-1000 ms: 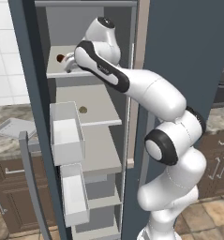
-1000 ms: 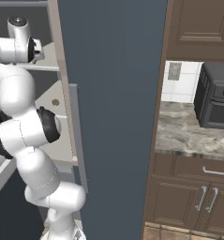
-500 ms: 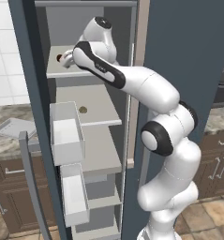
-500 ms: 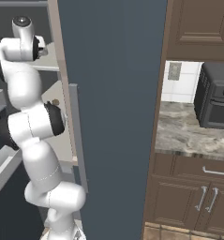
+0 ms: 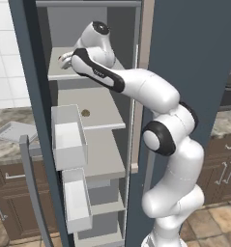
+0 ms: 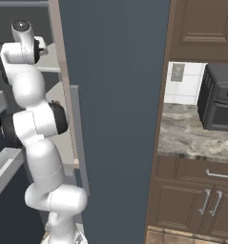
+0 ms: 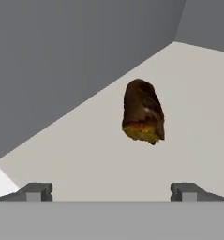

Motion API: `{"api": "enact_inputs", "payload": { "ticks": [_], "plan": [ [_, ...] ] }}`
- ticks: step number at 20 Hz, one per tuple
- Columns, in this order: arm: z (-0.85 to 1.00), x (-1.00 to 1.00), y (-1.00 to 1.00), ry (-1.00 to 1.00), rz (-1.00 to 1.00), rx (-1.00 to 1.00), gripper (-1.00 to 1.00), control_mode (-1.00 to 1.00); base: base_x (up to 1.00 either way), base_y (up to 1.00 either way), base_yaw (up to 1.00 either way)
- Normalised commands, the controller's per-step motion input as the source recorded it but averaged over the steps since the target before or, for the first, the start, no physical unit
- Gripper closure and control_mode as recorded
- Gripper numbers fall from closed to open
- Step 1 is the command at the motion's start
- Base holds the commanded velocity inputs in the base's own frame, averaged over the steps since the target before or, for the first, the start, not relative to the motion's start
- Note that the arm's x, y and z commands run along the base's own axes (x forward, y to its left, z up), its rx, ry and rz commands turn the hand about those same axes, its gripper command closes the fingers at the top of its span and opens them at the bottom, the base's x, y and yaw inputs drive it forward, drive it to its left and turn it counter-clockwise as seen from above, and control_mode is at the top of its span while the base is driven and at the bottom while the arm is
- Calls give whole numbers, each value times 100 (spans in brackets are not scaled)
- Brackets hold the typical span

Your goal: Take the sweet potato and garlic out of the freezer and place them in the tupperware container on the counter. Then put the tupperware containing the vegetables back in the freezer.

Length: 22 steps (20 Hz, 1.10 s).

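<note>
Inside the freezer [image 5: 25, 96], the sweet potato [image 7: 143, 111] lies on an upper light grey shelf [image 7: 188, 93], just ahead of the empty tool [image 7: 111, 191], jaws spread wide.

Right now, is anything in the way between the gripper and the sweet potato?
Nothing visible is. In the hand view the sweet potato lies alone on the light freezer shelf, ahead of the open gripper, with bare shelf between them. The fingertips stand apart and short of it.
</note>
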Motion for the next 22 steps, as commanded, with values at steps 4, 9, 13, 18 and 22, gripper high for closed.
{"api": "enact_inputs", "payload": {
  "ticks": [4,9,13,18,22],
  "plan": [
    [0,35,1,4,0,0,-100,-100,0,0,0],
    [0,38,0,3,0,0,-100,-100,0,0,0],
    [0,39,7,7,0,0,-100,-100,0,0,0],
    [0,36,17,7,0,0,-100,-100,0,0,0],
    [0,35,20,1,0,0,-100,-100,0,0,0]
  ]
}}
